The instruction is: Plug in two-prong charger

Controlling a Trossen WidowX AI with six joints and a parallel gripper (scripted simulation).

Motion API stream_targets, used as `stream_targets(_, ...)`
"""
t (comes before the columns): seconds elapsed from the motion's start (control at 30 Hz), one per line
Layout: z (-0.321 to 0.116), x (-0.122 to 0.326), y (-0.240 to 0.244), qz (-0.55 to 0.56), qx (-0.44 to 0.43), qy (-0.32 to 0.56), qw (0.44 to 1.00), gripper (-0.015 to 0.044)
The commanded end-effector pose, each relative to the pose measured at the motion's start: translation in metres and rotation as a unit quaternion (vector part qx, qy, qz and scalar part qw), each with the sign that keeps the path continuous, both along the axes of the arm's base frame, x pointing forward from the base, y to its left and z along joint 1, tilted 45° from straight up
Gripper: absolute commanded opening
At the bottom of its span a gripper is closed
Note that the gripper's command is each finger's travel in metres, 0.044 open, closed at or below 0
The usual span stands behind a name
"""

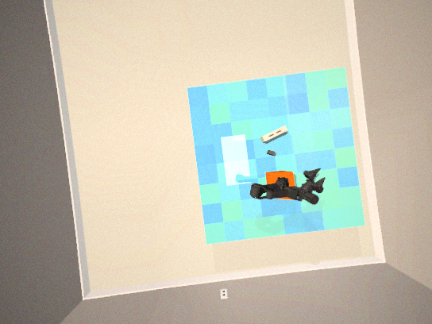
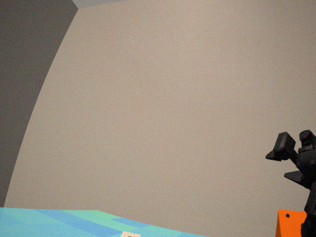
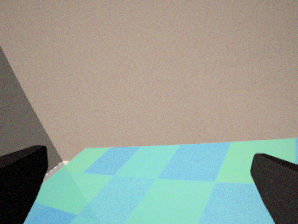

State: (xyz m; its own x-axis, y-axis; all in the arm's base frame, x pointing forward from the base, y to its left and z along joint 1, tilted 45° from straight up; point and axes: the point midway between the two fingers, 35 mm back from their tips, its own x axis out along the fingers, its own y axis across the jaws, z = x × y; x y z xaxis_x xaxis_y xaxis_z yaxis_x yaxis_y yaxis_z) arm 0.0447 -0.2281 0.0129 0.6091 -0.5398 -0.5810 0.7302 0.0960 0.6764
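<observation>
The power strip (image 1: 275, 133) is a cream bar lying slanted on the tabletop, with two dark outlets on top in the top view. Its end (image 2: 125, 234) just shows at the bottom edge of the exterior view. The small dark charger (image 1: 271, 152) lies between the strip and the arm's base; its prongs are too small to make out. My gripper (image 1: 322, 175) (image 2: 276, 166) (image 3: 153, 160) is open, its fingers wide apart with nothing between them. It is raised, to the right of the base in the top view, away from the charger and strip. The wrist view shows neither of them.
An orange block (image 1: 274, 175) (image 2: 293, 223) stands at the arm's base. A white rectangle (image 1: 234, 151) lies left of the charger. The blue-green checkered tabletop (image 1: 325, 119) (image 2: 72, 223) (image 3: 150, 200) ends short of the walls. A small outlet plate (image 1: 224, 294) is on a wall.
</observation>
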Motion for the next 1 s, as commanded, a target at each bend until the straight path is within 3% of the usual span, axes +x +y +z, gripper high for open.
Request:
stream_targets(0.0, -0.001, 0.011, 0.001, 0.041, -0.003, 0.014, 0.999, 0.0440)
stream_targets(0.97, -0.006, 0.085, 0.029, 0.314, -0.045, 0.080, 0.945, 0.0440)
